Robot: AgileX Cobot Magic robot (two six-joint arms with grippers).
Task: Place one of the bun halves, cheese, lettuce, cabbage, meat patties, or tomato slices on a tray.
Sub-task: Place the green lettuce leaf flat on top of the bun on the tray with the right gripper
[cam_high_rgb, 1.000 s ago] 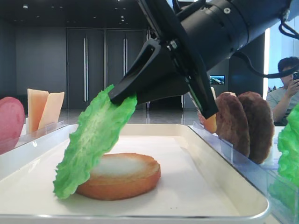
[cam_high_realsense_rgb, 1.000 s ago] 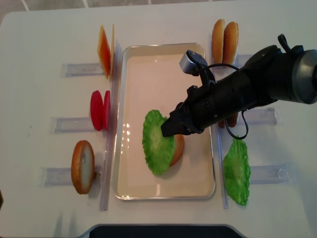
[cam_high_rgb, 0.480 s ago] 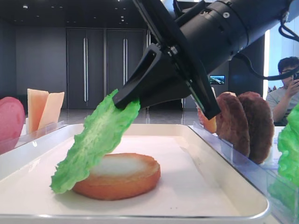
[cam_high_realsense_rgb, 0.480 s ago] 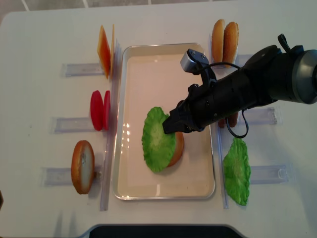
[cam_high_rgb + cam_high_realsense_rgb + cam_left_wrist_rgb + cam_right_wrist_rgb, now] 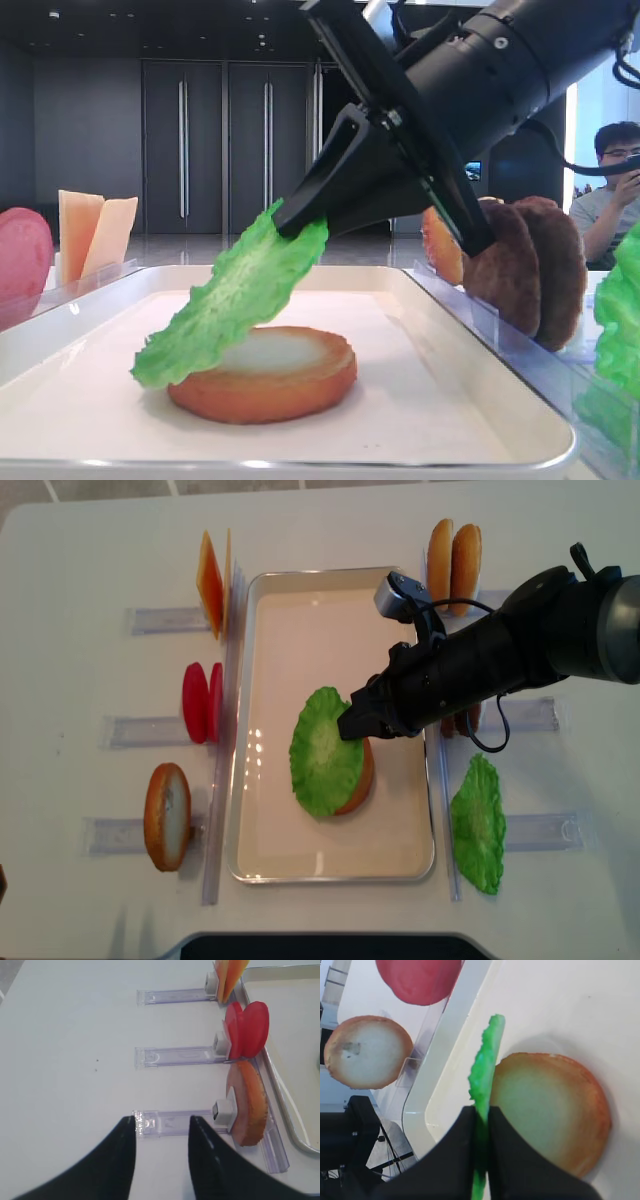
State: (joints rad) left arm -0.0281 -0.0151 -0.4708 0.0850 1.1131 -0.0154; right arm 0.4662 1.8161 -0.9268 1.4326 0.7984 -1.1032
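Note:
The bright green frilly lettuce [image 5: 325, 750] hangs tilted from my right gripper [image 5: 352, 723], which is shut on its upper edge. Below it, a golden bun half [image 5: 270, 385] lies flat, pale face up, on the cream-white tray [image 5: 300, 610]. The leaf [image 5: 235, 300] slopes down to the left across the bun, covering most of it from above. In the right wrist view the lettuce [image 5: 485, 1065] shows edge-on between the black fingers, with the bun half [image 5: 550, 1105] to its right. My left gripper [image 5: 161, 1122] stands open over bare table, holding nothing.
Clear racks flank the tray: cheese [image 5: 212, 575], tomato slices [image 5: 203, 702] and a bun half [image 5: 167, 816] on the left; two bun halves [image 5: 453, 555], meat patties [image 5: 525, 265] and a second lettuce leaf [image 5: 478, 825] on the right. A person [image 5: 610, 190] sits beyond.
My right gripper has shifted to the right and toward the far end of the tray. The lettuce has tipped flatter and now lies more fully over the bun half.

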